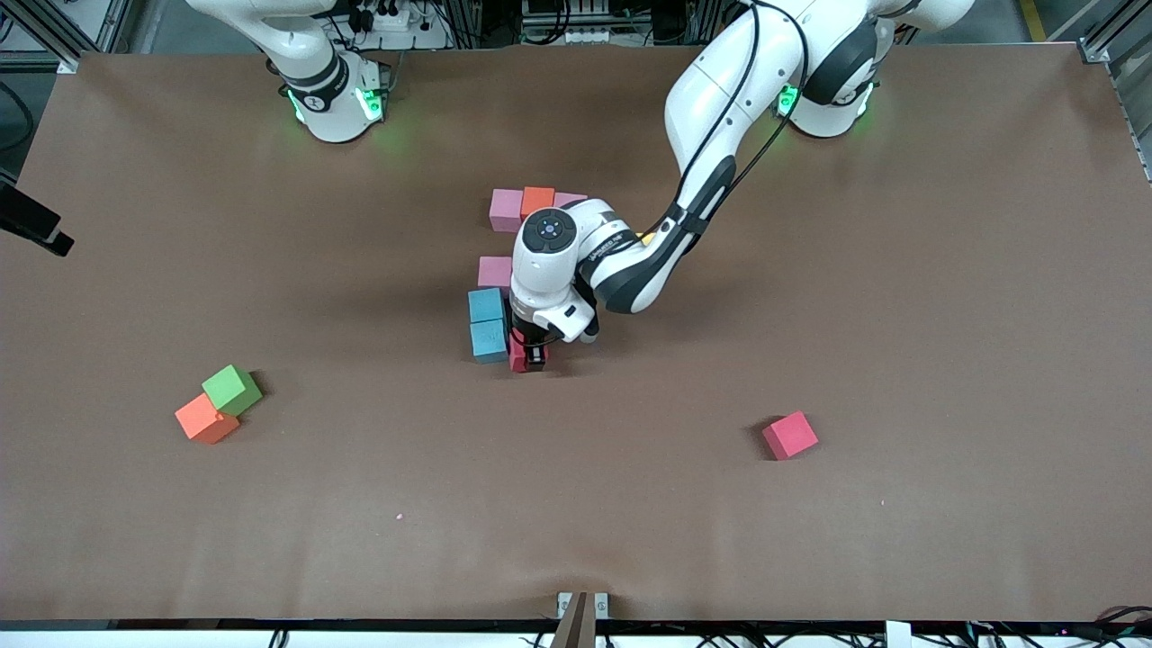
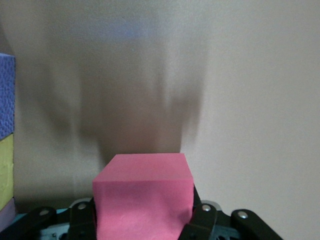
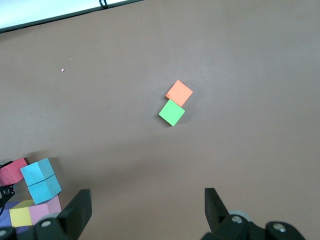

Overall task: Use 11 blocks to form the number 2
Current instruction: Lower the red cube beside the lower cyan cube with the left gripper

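L hand [image 1: 528, 353] gripping red block [image 1: 520, 355]

Robotics lab, test bench setup. Two white arms bolted at one edge of a table [image 1: 945, 315] covered in plain brown matting, green status lights [image 1: 787, 99] glowing at their bases. Aluminium framing [image 1: 1111, 40] at the corners; cables and what looks like a power strip [image 1: 382, 16] along the arms' edge. Foam cubes [image 1: 232, 389] as props. No domestic fittings.
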`<action>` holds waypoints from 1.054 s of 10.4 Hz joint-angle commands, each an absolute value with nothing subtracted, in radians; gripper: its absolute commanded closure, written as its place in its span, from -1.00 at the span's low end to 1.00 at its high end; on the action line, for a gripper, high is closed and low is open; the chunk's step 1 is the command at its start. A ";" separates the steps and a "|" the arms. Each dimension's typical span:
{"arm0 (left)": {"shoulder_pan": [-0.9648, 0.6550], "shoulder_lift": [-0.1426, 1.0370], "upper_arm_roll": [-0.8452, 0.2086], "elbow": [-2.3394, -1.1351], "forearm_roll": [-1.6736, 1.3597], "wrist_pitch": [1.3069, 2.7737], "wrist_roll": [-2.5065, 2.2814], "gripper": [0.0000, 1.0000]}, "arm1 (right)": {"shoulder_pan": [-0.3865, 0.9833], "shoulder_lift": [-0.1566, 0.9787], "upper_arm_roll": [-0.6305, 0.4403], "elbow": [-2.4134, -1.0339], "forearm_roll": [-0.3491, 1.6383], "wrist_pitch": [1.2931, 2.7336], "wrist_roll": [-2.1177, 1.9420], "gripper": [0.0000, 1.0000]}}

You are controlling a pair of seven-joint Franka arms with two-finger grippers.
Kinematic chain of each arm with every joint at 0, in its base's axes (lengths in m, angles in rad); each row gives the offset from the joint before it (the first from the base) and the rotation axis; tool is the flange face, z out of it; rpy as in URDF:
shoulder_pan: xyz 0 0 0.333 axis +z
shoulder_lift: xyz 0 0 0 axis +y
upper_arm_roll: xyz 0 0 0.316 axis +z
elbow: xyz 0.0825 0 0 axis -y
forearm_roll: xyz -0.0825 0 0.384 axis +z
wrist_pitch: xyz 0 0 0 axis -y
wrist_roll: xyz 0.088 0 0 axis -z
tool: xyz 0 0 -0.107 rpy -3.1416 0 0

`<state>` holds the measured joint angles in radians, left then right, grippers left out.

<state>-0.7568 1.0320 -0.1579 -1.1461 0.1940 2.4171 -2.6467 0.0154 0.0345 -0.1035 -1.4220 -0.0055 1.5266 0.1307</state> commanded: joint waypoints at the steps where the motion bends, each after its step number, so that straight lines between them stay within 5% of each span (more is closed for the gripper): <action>1: -0.778 1.063 -0.141 -1.111 0.173 2.437 -2.634 0.37 | 0.014 0.034 -0.103 -1.405 -0.020 1.511 0.149 -1.00; 5: -0.799 1.081 -0.115 -1.098 0.173 2.454 -2.619 0.34 | 0.012 0.034 -0.103 -1.405 -0.018 1.511 0.147 -1.00; 6: -0.801 1.081 -0.114 -1.098 0.173 2.460 -2.605 0.09 | 0.014 0.035 -0.101 -1.405 -0.018 1.511 0.149 -1.00; 8: -0.801 1.077 -0.112 -1.100 0.173 2.465 -2.591 -0.99 | 0.012 0.034 -0.103 -1.405 -0.020 1.511 0.149 -1.00; 11: -0.804 1.042 -0.110 -1.107 0.178 2.442 -2.589 -1.00 | 0.014 0.035 -0.101 -1.405 -0.018 1.511 0.149 -1.00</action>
